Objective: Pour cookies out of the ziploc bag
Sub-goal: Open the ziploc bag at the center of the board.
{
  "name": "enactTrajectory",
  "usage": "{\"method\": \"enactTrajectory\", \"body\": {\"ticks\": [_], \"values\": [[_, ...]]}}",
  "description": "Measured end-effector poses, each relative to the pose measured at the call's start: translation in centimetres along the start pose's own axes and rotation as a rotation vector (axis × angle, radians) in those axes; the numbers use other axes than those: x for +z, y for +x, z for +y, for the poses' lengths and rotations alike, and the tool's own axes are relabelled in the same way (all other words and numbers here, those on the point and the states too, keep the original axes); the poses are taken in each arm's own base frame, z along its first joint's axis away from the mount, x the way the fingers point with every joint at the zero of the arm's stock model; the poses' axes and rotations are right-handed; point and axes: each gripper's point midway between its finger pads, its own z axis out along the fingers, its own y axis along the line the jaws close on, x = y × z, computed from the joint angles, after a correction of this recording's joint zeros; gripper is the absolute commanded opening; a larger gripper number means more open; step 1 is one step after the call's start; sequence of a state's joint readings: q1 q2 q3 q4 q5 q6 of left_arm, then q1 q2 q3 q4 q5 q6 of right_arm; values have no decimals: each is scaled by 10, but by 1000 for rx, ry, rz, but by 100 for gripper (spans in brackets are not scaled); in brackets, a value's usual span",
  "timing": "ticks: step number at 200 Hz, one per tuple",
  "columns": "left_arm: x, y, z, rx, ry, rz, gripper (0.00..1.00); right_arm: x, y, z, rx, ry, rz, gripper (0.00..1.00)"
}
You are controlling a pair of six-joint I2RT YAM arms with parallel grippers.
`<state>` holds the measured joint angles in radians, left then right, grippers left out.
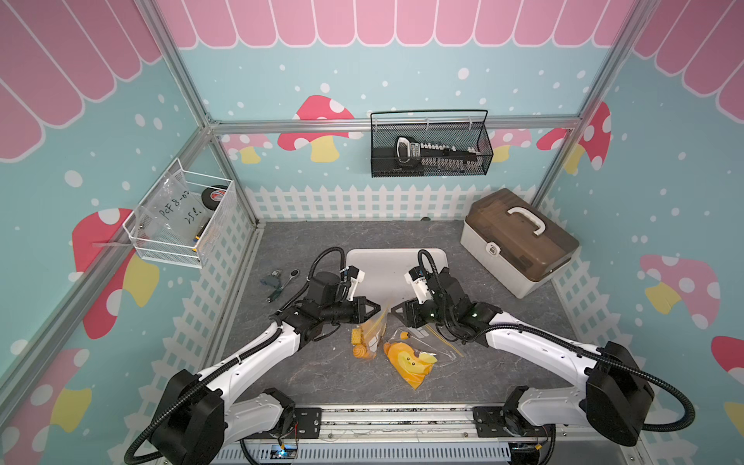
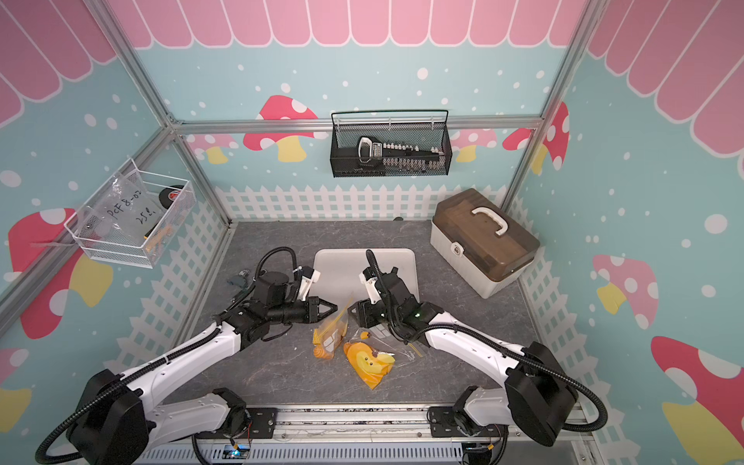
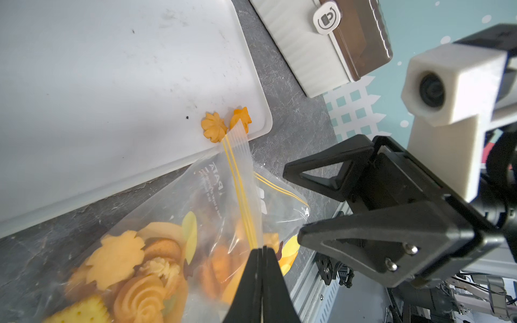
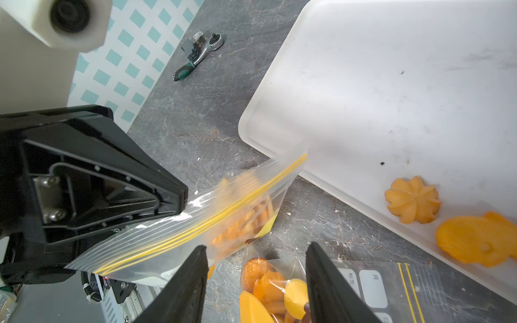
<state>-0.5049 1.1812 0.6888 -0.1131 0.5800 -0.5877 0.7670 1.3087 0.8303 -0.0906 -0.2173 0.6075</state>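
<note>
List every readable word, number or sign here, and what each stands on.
"PCF 8-02", then "25" and an unclear mark: handwritten on the clear bag in the white wire basket.
"月": label box on the second bag; neighbouring characters too blurred.
Padlock sign: toolbox latch.
Print on the ziploc bag: reversed, too small to read.

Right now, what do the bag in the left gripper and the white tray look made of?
The bag in the left gripper: thin clear plastic film, glossy and creased; cookies show through, yellow zip lines across it. The tray: probably rigid white plastic, matte, scuffed with dark specks, rounded rim.
</note>
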Motion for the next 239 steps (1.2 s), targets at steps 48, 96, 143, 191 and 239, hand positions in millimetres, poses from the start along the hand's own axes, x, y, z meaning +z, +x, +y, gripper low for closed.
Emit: {"method": "enactTrajectory", "body": {"ticks": [48, 96, 143, 191, 239], "values": [[2, 29, -4, 11, 40, 23, 0, 0, 0, 1, 0, -4, 2, 56], [-5, 57, 9, -27, 40, 21, 0, 1, 4, 6, 2, -24, 10, 59], [-8, 62, 6, -34, 68, -16, 0, 7, 26, 25, -8, -65, 47, 57], [-4, 59, 2, -46, 93, -35, 0, 15, 37, 32, 5, -83, 54, 55], [-4, 59, 2, -47, 94, -42, 0, 21, 33, 32, 19, -89, 36, 47]]}}
